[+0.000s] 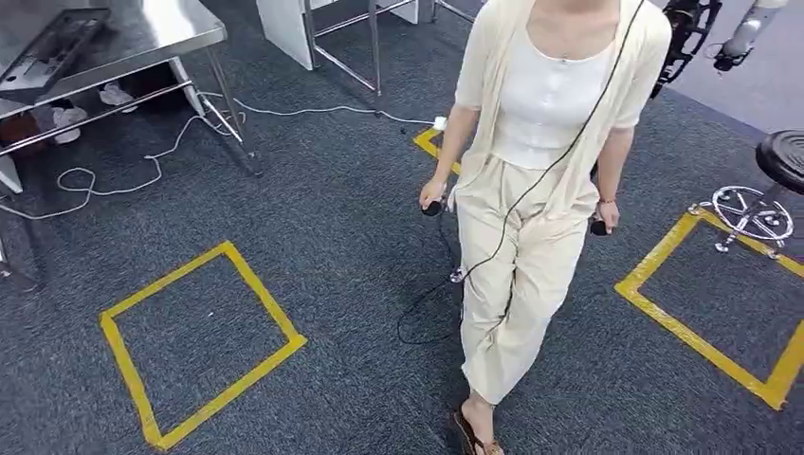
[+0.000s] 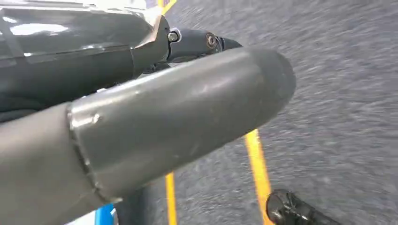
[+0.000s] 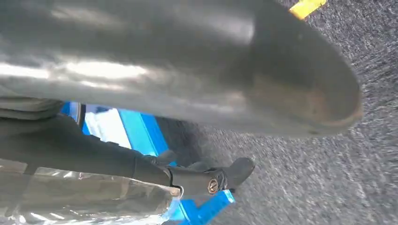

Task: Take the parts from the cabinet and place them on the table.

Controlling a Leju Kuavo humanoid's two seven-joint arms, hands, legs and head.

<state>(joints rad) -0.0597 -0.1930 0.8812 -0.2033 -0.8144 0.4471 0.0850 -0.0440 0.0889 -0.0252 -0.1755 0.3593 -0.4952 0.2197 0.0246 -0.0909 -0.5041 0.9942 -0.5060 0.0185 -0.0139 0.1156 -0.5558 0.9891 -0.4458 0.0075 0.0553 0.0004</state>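
The right hand (image 3: 197,84) hung slack, its grey thumb and dark fingers (image 3: 220,178) apart with carpet showing between them, holding nothing. The left hand (image 2: 178,117) was largely hidden behind its own thumb, so I could not tell how far it was spread. Farther off, at one o'clock, a person in cream clothes (image 1: 531,190) stood on the grey carpet (image 1: 332,237). At ten o'clock the steel worktop (image 1: 161,28), cut off by the frame, bore a flat dark tray (image 1: 47,47); any parts on it were too small to make out.

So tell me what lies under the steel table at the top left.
Under the shiny steel table, pale crumpled things lie on the floor behind a lower rail. A white cable trails across the grey carpet beside its legs. The tabletop covers whatever sits further back.
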